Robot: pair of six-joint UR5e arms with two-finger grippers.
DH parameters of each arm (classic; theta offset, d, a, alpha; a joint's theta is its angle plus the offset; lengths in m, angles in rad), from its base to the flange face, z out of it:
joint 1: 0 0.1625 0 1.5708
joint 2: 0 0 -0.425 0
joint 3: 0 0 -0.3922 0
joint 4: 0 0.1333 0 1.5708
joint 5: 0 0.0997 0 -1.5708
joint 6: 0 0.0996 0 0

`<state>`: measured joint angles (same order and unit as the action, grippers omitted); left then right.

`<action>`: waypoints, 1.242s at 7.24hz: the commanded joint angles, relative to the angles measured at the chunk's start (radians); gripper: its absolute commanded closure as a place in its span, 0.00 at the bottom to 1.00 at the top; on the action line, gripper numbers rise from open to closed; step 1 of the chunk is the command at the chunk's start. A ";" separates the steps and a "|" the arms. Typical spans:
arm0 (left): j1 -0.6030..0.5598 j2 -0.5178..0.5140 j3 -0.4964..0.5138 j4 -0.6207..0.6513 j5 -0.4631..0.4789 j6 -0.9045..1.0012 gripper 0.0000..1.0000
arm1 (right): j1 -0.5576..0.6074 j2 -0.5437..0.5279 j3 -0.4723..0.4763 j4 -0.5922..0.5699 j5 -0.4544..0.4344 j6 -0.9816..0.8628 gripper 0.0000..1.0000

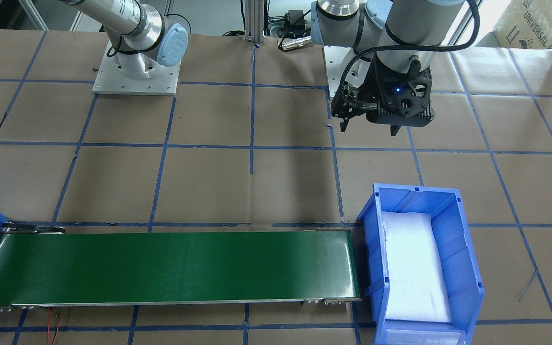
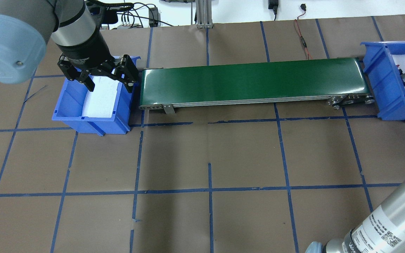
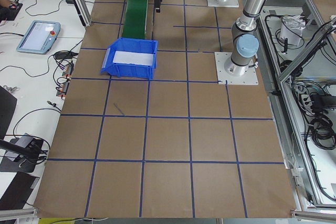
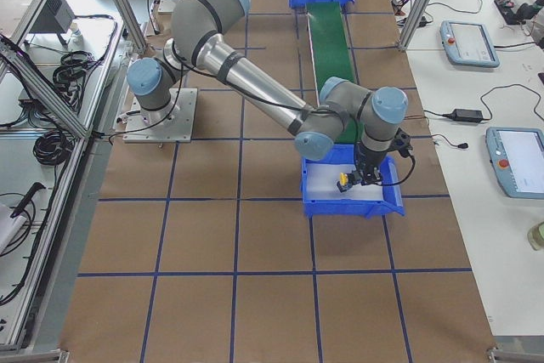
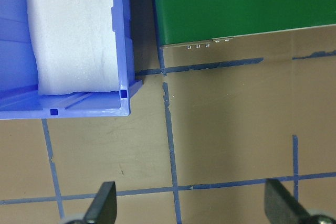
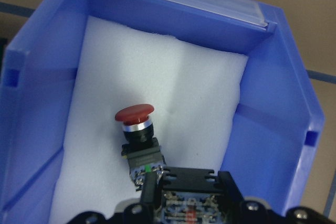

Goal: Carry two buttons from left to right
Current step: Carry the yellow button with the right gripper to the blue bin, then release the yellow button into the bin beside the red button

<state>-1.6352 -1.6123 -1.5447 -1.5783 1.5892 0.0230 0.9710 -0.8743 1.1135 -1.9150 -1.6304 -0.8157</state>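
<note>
The red button [image 6: 135,115] lies on its side on the white foam inside the right-hand blue bin [image 6: 273,108]. Just above it, my right gripper [image 6: 186,208] is shut on the yellow button [image 4: 342,181], whose yellow cap sticks out beside the fingers over that bin [image 4: 348,209]. In the right wrist view only the held button's contact block shows. My left gripper [image 2: 110,86] hangs open and empty beside the left blue bin [image 2: 93,121], which holds only white foam. Its fingertips [image 5: 102,203] stand wide apart over brown paper.
A long green conveyor belt [image 2: 251,80] runs between the two bins. The table is covered in brown paper with a blue tape grid. The arm bases [image 1: 136,72] sit at the robot's side, with cables behind them.
</note>
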 commanded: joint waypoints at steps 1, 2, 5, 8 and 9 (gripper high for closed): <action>0.000 0.000 0.000 0.000 0.000 0.000 0.00 | 0.040 0.069 -0.043 -0.002 0.000 0.010 0.78; 0.000 0.000 0.000 0.000 0.000 0.000 0.00 | 0.043 0.086 -0.041 -0.004 0.000 0.012 0.78; 0.000 0.000 0.000 0.000 0.000 0.000 0.00 | 0.041 0.104 -0.047 -0.009 0.000 0.010 0.51; 0.000 0.000 0.000 -0.002 0.000 0.000 0.00 | 0.040 0.057 -0.066 0.032 0.036 0.012 0.09; 0.000 0.000 0.000 -0.002 0.000 0.000 0.00 | 0.051 -0.006 -0.066 0.104 0.049 0.015 0.09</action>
<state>-1.6352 -1.6122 -1.5447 -1.5798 1.5892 0.0230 1.0137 -0.8198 1.0525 -1.8777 -1.6021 -0.8033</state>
